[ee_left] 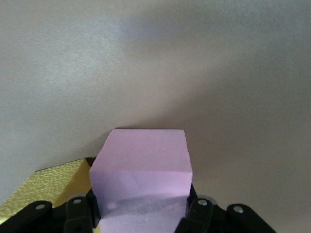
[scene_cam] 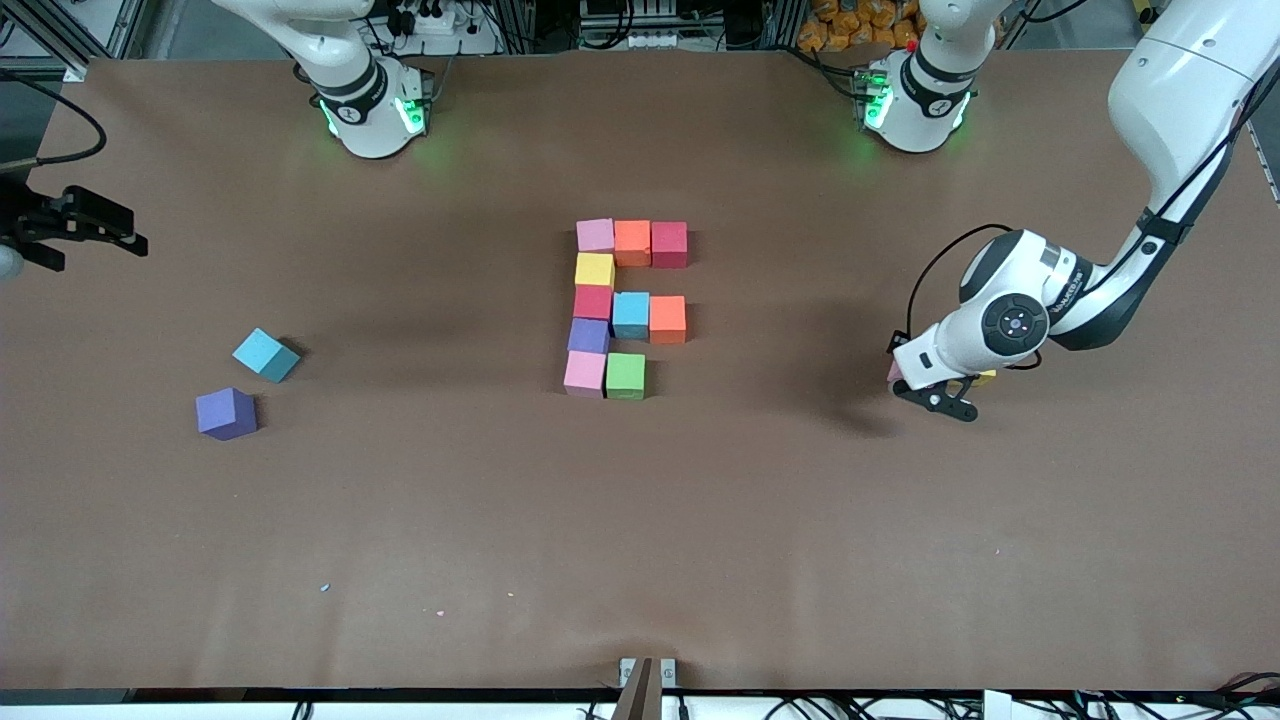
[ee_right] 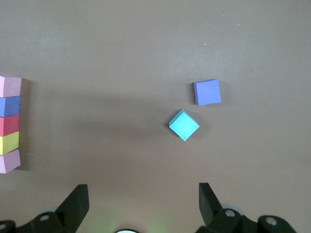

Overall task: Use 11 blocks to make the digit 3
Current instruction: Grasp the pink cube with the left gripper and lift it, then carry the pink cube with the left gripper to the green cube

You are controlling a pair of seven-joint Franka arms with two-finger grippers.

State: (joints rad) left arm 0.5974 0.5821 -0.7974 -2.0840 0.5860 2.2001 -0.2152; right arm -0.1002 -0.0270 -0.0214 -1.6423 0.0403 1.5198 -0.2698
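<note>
Over at the right arm's end of the surface (scene_cam: 640,550), the right claw (scene_cam: 125,240) hangs above the edge, waiting, and the right wrist view shows its fingers (ee_right: 77,204) spread wide apart with nothing between them. Just inward from it sit two stray blocks: a light blue block (scene_cam: 266,355) turned at an angle, and a purple block (scene_cam: 226,413) a little nearer the front camera, the two close but not touching. On to the middle, and here is the digit 3 (scene_cam: 620,310) in the making, ten cubes packed edge to edge. The bar farthest from the camera runs pink, orange, red. A spine of yellow, red, purple and pink comes down from its pink end toward the camera. A light blue and an orange cube branch off the spine's red one as the middle bar, and a green cube (scene_cam: 625,376) sits beside the nearest pink one, so that last bar is only two cubes long. Now toward the left arm's end: the left claw (scene_cam: 935,390) is down low at the surface, and the left wrist view shows it clamped on a loose pink block (ee_left: 141,165), a finger pad (ee_left: 199,213) pressed to each side. A yellow block (ee_left: 48,187) lies just beside that pink one.
</note>
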